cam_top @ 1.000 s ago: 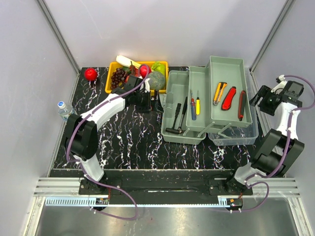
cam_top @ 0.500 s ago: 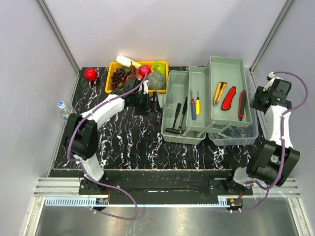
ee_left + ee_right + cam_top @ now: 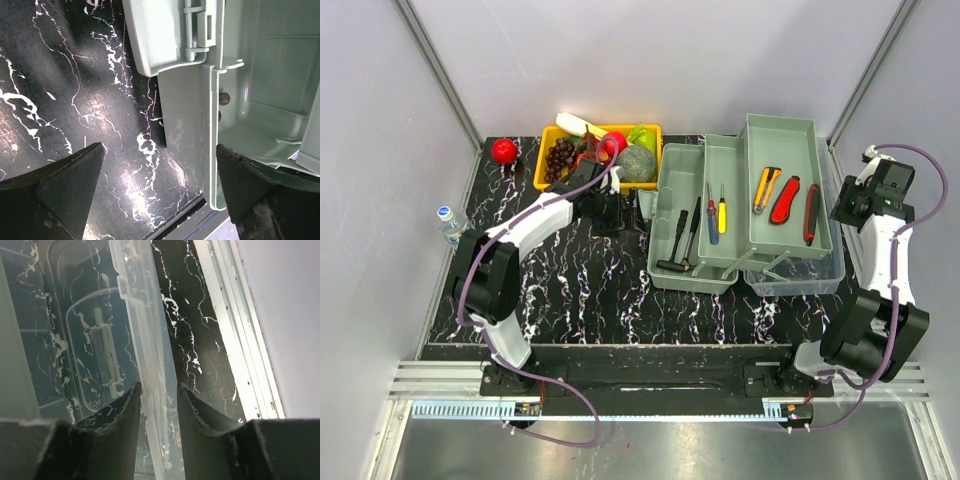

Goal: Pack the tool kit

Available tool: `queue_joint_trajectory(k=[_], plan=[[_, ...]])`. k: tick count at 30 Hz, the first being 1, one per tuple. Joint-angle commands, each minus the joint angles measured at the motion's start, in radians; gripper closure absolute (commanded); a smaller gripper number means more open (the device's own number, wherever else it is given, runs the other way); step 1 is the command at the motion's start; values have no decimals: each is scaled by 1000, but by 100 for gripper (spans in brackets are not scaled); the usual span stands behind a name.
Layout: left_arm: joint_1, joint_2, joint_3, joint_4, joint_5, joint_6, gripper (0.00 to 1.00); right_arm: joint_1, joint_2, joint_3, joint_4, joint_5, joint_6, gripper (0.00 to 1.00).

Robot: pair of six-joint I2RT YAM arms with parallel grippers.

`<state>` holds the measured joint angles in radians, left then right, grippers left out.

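tool kit (image 3: 704, 262): is seen open on the table's (image 3: 580, 290) right half, trays (image 3: 782, 135) fanned | handling: is judged light, stiff, slick; best taken by rims | right gripper (image 3: 157, 392): is closing on the clear lid (image 3: 134, 300) | left gripper (image 3: 160, 146): is held wide, empty, by the far-left corner

We see 2 arms: left arm (image 3: 535, 222) and right arm (image 3: 890, 255) share white link shells, black joint housings, black bases and looping purple cables (image 3: 920, 150); fingers (image 3: 60, 195) are matte black wedges.
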<state>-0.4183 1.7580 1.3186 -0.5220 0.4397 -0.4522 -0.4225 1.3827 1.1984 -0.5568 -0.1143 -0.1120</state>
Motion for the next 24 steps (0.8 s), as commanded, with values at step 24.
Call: queue_joint_trajectory(k=[24], plan=[[6, 153, 125, 34, -5, -82, 14, 106, 79, 357, -147, 163, 29, 100]])
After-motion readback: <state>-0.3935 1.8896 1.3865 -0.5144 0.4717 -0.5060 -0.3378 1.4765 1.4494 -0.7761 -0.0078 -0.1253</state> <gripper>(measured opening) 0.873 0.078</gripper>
